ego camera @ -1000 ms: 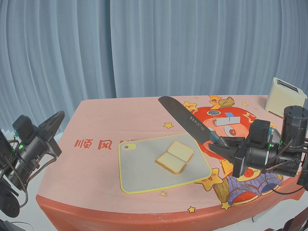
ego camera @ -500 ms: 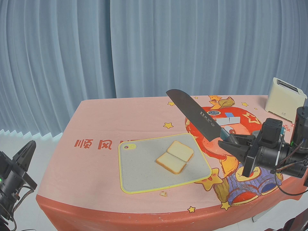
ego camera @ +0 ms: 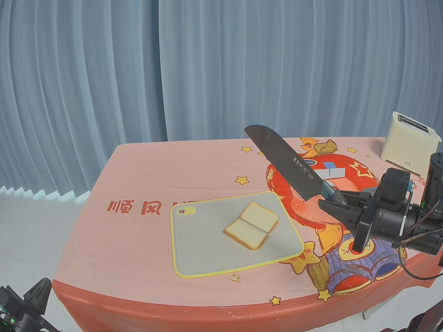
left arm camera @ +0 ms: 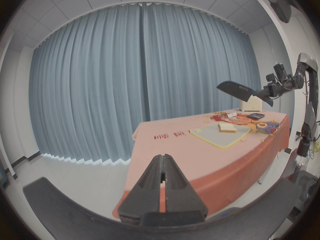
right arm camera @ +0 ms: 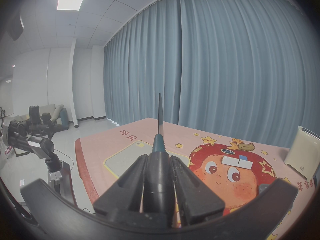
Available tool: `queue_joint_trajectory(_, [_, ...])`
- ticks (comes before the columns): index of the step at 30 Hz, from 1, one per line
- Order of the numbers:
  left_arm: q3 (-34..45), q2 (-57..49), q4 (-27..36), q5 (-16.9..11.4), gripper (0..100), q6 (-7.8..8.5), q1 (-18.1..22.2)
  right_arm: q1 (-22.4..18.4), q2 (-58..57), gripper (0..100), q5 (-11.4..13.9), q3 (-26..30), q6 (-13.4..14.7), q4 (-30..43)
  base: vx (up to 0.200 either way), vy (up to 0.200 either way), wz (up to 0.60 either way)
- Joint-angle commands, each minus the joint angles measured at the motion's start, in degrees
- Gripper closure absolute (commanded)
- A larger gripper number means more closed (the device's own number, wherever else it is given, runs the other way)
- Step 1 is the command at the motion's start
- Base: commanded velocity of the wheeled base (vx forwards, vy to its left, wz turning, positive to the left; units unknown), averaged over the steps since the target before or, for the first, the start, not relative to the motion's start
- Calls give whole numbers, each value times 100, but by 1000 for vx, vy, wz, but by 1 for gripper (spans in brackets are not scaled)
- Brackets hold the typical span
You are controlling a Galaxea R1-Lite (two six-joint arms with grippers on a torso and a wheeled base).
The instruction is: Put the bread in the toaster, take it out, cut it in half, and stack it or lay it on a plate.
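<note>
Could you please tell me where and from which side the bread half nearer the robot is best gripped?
Probably from straight above, pinching its two short ends. The near half lies flat on the cutting board, so its faces offer no hold, and its long cut edge touches the far half, leaving no room for a finger there.

Salmon-pink table (ego camera: 134,180), printed with red characters, yellow stars and a large red cartoon face. Pale grey cutting board (ego camera: 203,250) with a yellow rim. Cream-white bread (ego camera: 251,226) with a golden-brown crust. Knife (ego camera: 284,162) with a dark grey blade and teal handle. Cream toaster (ego camera: 408,144). Pleated grey-blue curtain (ego camera: 221,56).
</note>
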Motion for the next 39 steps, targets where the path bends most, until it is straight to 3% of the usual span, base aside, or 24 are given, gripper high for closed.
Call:
queue_joint_trajectory(1, [90, -1172, 759, 240, 100, -308, 148, -22, -14, 100, 14, 30, 1, -3, 0, 0, 0])
queue_joint_trajectory(2, [72, -1330, 838, 328, 100, -448, 332, -22, -32, 100, 14, 39, -8, -3, 0, 0, 0])
queue_joint_trajectory(6, [99, -1497, 750, 468, 100, -510, 385, -22, -23, 100, 14, 30, -17, -3, 0, 0, 0])
queue_joint_trajectory(39, [99, -1497, 732, 407, 100, -510, 385, -189, -49, 100, 6, 100, -43, -3, 0, 0, 0])
